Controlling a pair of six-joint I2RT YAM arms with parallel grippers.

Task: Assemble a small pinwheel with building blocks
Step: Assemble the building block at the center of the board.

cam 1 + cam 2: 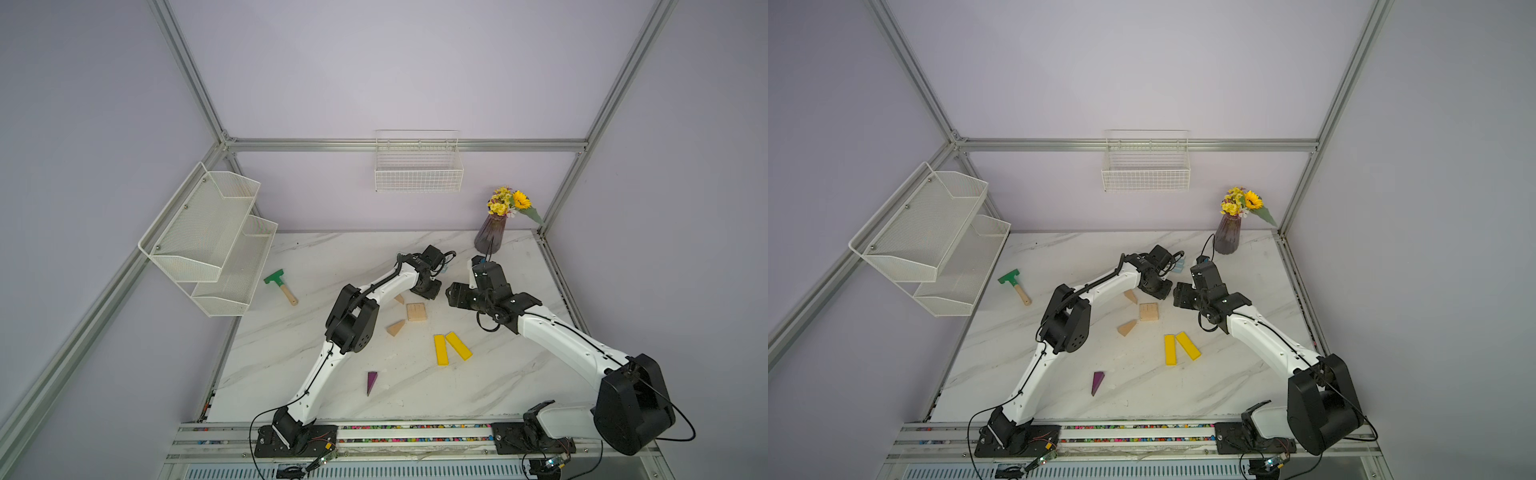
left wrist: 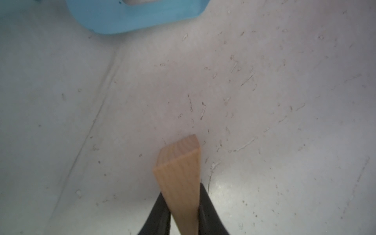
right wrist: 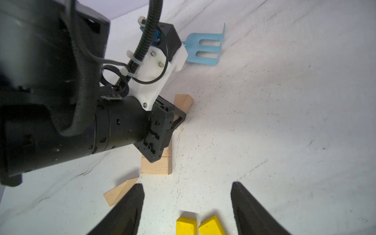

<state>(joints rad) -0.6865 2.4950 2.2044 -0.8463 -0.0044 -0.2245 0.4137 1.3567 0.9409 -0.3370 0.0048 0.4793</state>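
My left gripper (image 2: 182, 191) is shut on the narrow end of a tan wedge (image 2: 179, 173), low over the marble table (image 1: 332, 257). In both top views the gripper (image 1: 429, 291) (image 1: 1160, 289) hides that wedge. Just in front of it lies the tan square hub (image 1: 416, 311) (image 3: 156, 165). Another tan wedge (image 1: 399, 298) peeks out beside the left arm, and a third (image 1: 396, 328) (image 3: 120, 192) lies left of the hub. Two yellow bars (image 1: 441, 350) (image 1: 458, 345) lie side by side nearer the front. The purple wedge (image 1: 371, 382) lies alone near the front. My right gripper (image 3: 186, 189) (image 1: 455, 293) hangs open and empty, right of the hub.
A light-blue rake (image 3: 203, 51) (image 2: 138, 18) lies just behind the left gripper. A green-headed hammer (image 1: 281, 286) lies at the left. A purple vase of flowers (image 1: 490, 239) stands at the back right. A mesh shelf (image 1: 216, 237) and a wire basket (image 1: 419, 174) hang on the walls.
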